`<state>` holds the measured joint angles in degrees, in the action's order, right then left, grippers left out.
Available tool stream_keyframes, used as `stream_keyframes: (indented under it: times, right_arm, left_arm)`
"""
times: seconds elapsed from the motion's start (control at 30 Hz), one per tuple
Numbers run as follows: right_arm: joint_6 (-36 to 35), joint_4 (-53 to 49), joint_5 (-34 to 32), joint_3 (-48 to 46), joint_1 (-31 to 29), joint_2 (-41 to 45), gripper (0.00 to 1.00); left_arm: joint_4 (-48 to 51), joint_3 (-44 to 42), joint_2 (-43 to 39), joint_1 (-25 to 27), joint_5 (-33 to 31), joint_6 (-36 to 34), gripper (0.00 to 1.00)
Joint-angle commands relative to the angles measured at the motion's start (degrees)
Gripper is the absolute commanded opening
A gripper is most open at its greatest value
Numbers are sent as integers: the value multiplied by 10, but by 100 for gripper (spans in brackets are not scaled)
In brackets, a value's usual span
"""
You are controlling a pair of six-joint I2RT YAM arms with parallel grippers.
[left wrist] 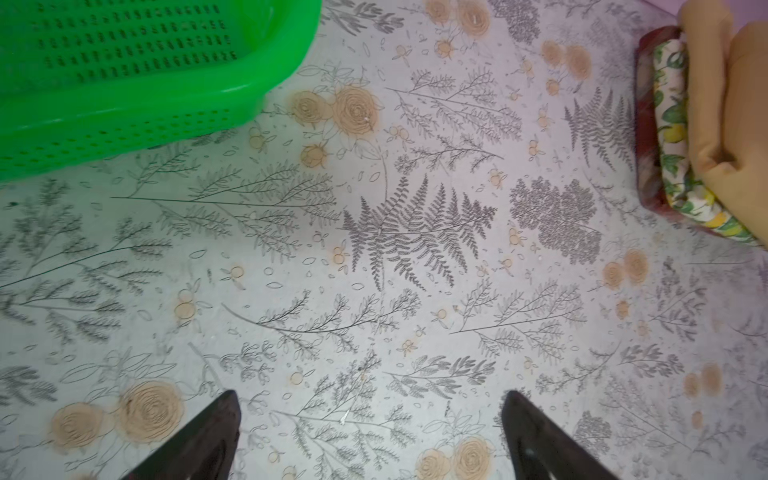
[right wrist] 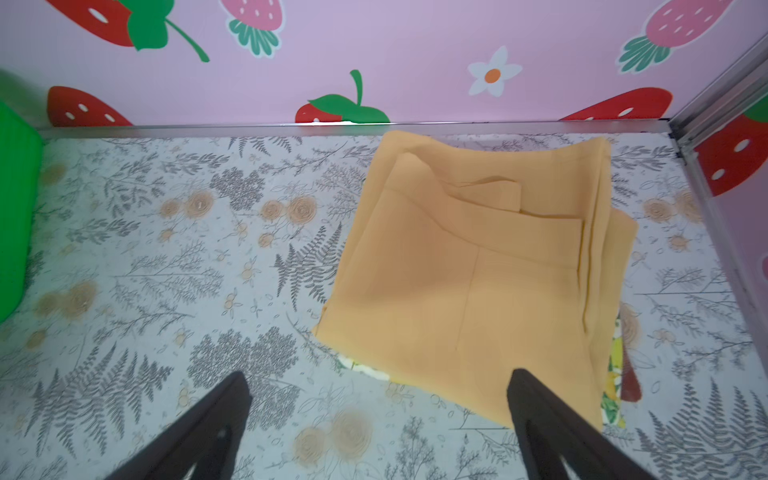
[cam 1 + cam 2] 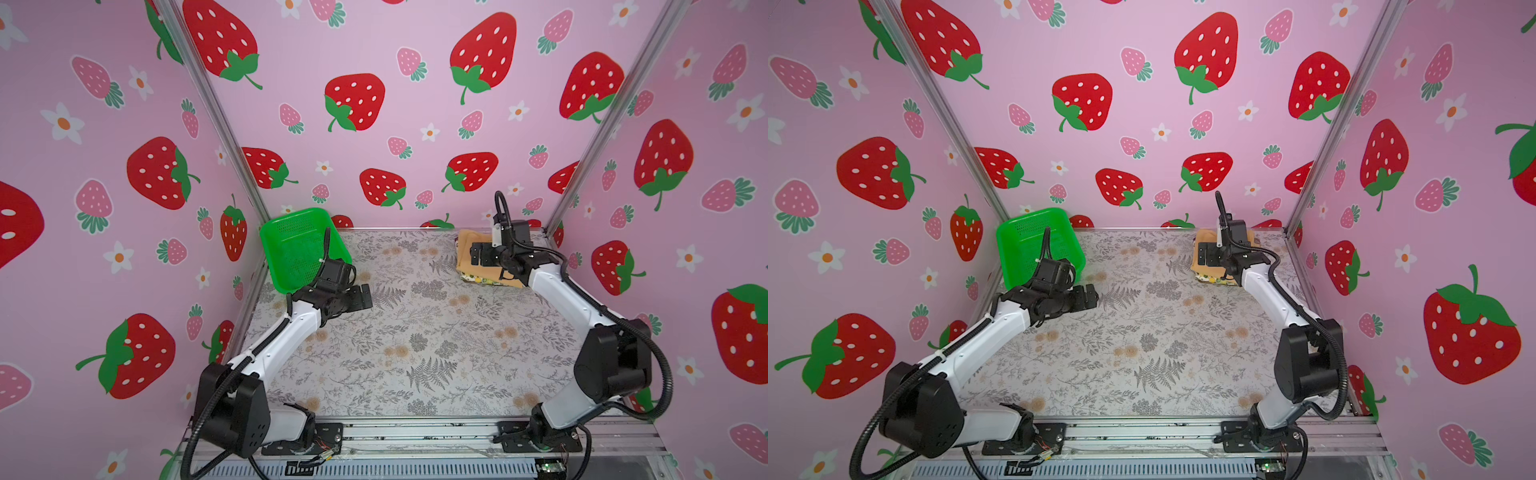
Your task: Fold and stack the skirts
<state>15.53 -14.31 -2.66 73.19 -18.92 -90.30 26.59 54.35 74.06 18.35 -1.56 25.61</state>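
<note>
While the mustard-yellow skirt (image 2: 457,270) lay folded atop the lemon-print skirt (image 1: 669,137) and the red-brown plaid skirt (image 1: 645,124), a 3-layer stack at the far right corner of the table (image 3: 415,332), the right gripper (image 2: 378,374) stood at the stack's near edge, jaws wide apart and empty. The left gripper (image 1: 372,395) hung over bare tabletop near the green perforated basket (image 3: 291,245), jaws also apart, gripping nothing.

1. No text, label, brand, number or sign can be read in any view.
</note>
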Motion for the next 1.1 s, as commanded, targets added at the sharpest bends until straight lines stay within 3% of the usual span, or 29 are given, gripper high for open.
stream_keyframes:
  times: [0.0,0.1,0.23,0.5,0.6,0.87,0.97,1.07]
  right_arm:
    - [25,95,22,-54,-2,51,100]
    - [28,129,23,-101,-5,64,100]
    - [28,152,12,-148,-6,62,100]
    - [6,175,23,-205,-6,48,100]
    - [-5,218,4,-244,-6,60,100]
    - [-24,320,-76,-338,-6,118,100]
    - [-12,353,-109,-362,-5,123,100]
    - [-3,371,-149,-374,-5,116,100]
  left_arm:
    - [-80,-73,-81,-4,-123,-27,99]
    - [-151,-136,-134,-7,-208,-48,99]
    - [-202,-177,-145,-17,-291,-98,99]
    - [-379,-260,-117,-48,-356,-121,99]
    - [-424,-281,-124,-83,-289,-134,99]
    - [-595,-373,-80,-117,-254,-183,99]
    - [-666,-385,-50,-150,-171,-184,99]
    - [-671,-363,-13,-190,-116,-158,99]
